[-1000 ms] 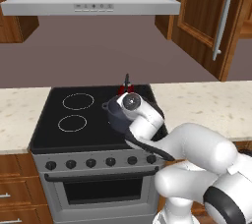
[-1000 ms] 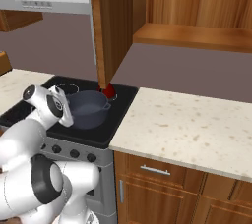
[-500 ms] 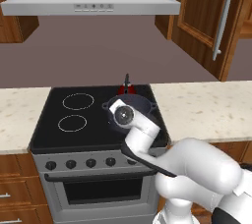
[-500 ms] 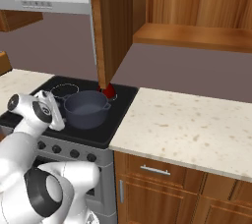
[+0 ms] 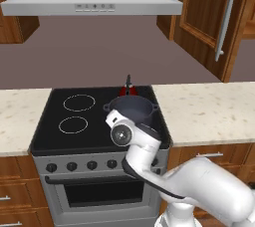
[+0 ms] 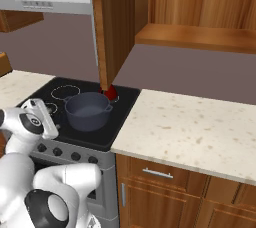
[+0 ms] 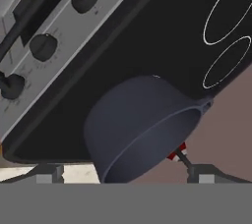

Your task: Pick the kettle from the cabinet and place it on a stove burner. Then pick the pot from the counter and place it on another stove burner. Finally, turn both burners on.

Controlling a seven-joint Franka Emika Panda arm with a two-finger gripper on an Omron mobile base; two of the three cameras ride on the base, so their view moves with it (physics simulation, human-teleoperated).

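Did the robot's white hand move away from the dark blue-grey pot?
Yes. The gripper has drawn back from the dark blue-grey pot, toward the front knobs of the black glass cooktop.

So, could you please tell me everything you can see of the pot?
The pot is round, dark blue-grey and matte, with two small loop handles on opposite sides and no lid; its inside looks empty. It stands upright on the right half of the black cooktop, nearer the front. The red kettle sits just behind it, mostly hidden; whether they touch is unclear. The gripper is open and not touching the pot.
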